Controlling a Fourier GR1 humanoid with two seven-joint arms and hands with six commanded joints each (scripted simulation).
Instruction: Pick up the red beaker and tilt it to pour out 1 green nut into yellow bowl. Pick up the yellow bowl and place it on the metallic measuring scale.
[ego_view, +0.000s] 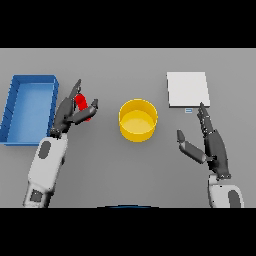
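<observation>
From the head view, the left hand (74, 111) is right at the red beaker (83, 106), fingers reaching behind it and the thumb coming across the front, so the beaker sits in the cradle between them. The grip isn't closed yet; it reads as still open round the beaker, which is near the blue bin (29, 108) on the grey tabletop (125, 170). No green nut shows from here; the beaker's inside is hidden.

The yellow bowl (138, 120) stands mid-table, well apart to the beaker's right, and looks empty. The metallic measuring scale (187, 89) lies beyond it on the far right.

The right hand (210, 142) hovers released, fingers straight, just in front of the scale.

For this step, I'd want the hold snug and centred on the beaker before lifting, then a carry over the bowl's rim and a slow, slight tilt so only one nut rolls out.
</observation>
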